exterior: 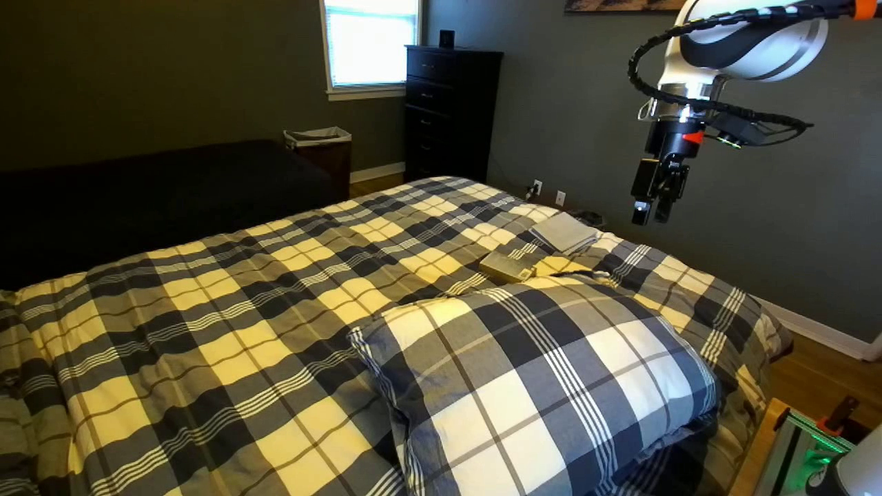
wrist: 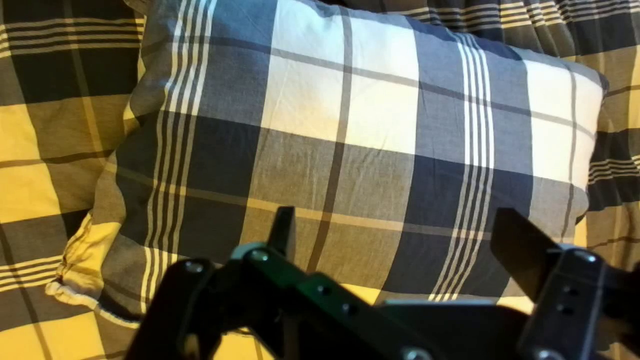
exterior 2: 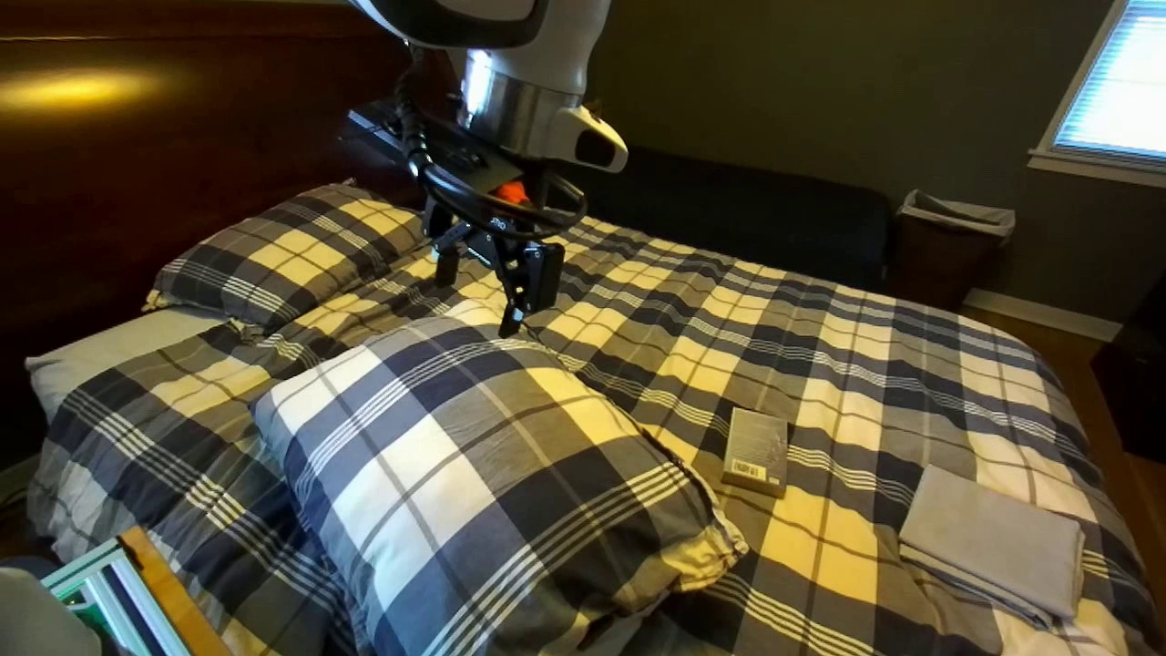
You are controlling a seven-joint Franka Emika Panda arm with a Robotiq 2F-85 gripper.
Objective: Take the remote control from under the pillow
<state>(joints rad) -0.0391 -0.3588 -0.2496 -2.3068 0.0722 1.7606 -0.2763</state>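
Remote control is not visible in any view; by the task, it should lie under the pillow (wrist: 345,145). Your gripper (wrist: 395,214) hangs above the pillow, its jaws released and wide apart, with nothing between them. You would do well to descend at the crumpled corner (wrist: 92,257), pinch firmly, then raise the pillow slowly and carry it aside.

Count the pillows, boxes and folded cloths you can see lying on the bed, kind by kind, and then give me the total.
Pillows: 2, the front pillow and the back pillow
Boxes: 1, the barcoded box
Folded cloths: 1, the grey cloth
Total: 4
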